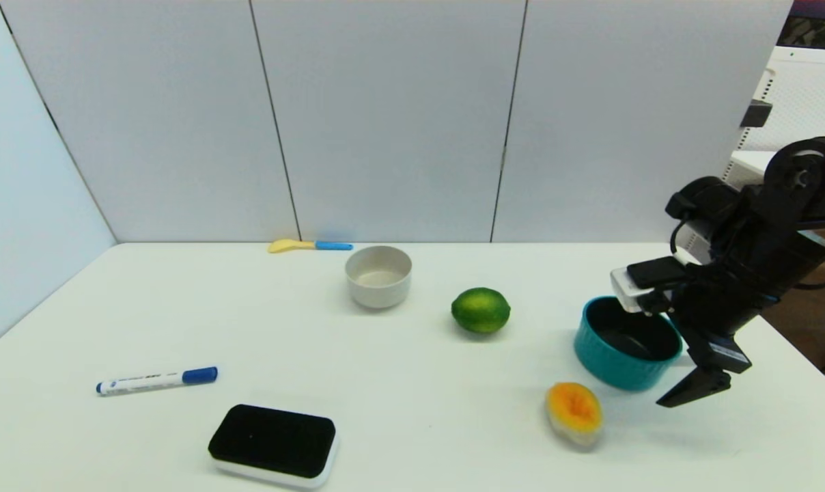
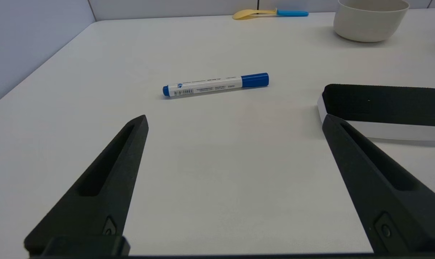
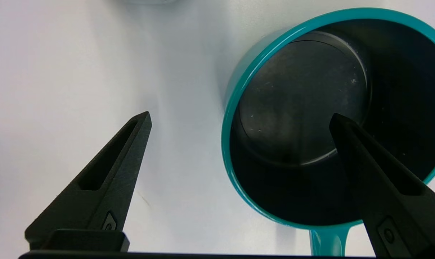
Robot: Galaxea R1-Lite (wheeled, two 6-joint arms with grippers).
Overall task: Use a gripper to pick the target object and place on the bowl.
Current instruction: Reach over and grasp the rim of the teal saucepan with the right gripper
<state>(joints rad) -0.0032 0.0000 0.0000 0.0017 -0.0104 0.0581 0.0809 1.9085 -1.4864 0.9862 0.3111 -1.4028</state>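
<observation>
The teal saucepan (image 1: 617, 362) stands on the table at the right, black inside. In the right wrist view its rim (image 3: 229, 118) and a stub of its handle (image 3: 327, 242) show; the handle is hidden in the head view. My right gripper (image 1: 686, 376) is open just above the pan. It straddles the pan's wall (image 3: 239, 116), with one finger over the black inside and the other over bare table. The off-white bowl (image 1: 378, 275) stands empty at the back middle, also in the left wrist view (image 2: 368, 18). My left gripper (image 2: 235, 118) is open and empty, low over the table's left front.
A green lime (image 1: 481, 310) lies between bowl and pan. An orange melon piece (image 1: 574, 408) lies just in front of the pan. A blue-capped marker (image 1: 156, 380), a black eraser (image 1: 274, 443) and a yellow spoon (image 1: 309, 245) lie to the left. The table's right edge is close to the pan.
</observation>
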